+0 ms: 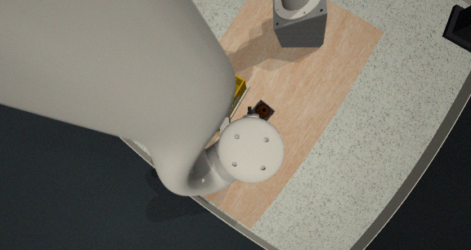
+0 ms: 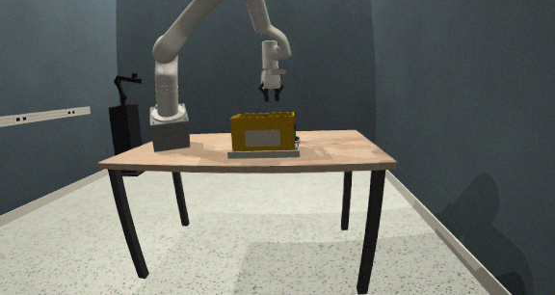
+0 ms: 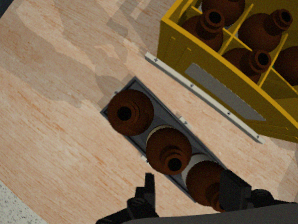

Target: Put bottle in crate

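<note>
we see the gripper [image 2: 270, 96] hanging well above the yellow crate [image 2: 262, 131], upper centre of the exterior frame, its fingers spread partway and pinching nothing. in the wrist frame the dark tray [image 3: 128, 84] runs from centre to lower right on the wooden table [image 3: 60, 110], carrying three brown bottles in a row; the middle bottle [image 3: 169, 151] sits just above the fingers. the crate fills the upper right, brown bottles standing in its compartments. from the top view the arm [image 1: 110, 63] hides most of the crate.
</note>
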Robot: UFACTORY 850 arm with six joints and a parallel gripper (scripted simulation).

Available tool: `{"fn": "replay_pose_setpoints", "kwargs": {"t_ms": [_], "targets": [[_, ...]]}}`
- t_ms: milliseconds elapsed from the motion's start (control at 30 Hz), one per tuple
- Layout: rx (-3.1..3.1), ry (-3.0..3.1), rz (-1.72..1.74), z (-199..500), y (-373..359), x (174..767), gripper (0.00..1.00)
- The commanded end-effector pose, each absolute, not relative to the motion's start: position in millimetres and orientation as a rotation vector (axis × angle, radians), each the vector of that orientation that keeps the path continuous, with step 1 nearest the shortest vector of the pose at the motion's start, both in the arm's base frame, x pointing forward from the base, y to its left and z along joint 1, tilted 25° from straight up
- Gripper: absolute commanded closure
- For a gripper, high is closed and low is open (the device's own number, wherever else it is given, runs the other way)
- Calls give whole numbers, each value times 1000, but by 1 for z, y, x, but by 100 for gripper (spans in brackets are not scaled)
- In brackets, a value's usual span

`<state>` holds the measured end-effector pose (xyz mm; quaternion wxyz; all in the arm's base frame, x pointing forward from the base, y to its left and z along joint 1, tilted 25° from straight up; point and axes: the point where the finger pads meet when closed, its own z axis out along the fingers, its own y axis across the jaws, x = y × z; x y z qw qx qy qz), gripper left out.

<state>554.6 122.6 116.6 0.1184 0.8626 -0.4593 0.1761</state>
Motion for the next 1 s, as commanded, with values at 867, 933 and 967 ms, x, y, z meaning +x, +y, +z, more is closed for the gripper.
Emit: {"fn": "replay_pose_setpoints", "kwargs": {"t_ms": [867, 933, 967], "targets": [[2524, -1344, 517, 111, 121, 557, 35], [2524, -1344, 517, 109, 120, 557, 35], [2524, -1344, 517, 108, 119, 558, 35]]}}
